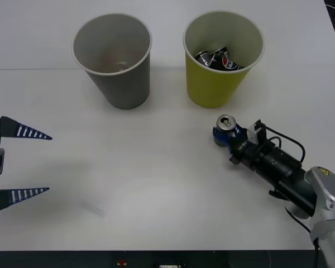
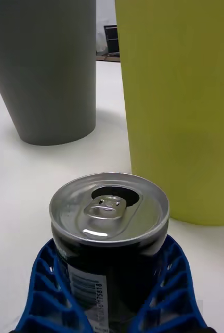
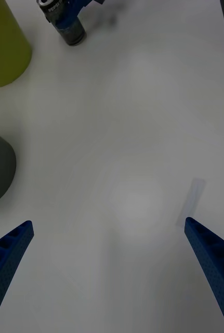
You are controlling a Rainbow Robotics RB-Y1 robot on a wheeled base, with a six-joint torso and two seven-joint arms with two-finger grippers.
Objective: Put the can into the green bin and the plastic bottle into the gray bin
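Now: can clamped beside the green bin

Your right gripper [image 1: 225, 134] has its jaws clamped on the can [image 1: 225, 123], upright on the desk [image 1: 156, 184] just before the green bin [image 1: 220, 84]. That bin holds black cans [image 1: 218, 59]. The gray bin [image 1: 123, 84] stands beside it. Your left gripper [image 1: 22, 163] waits, jaws apart.
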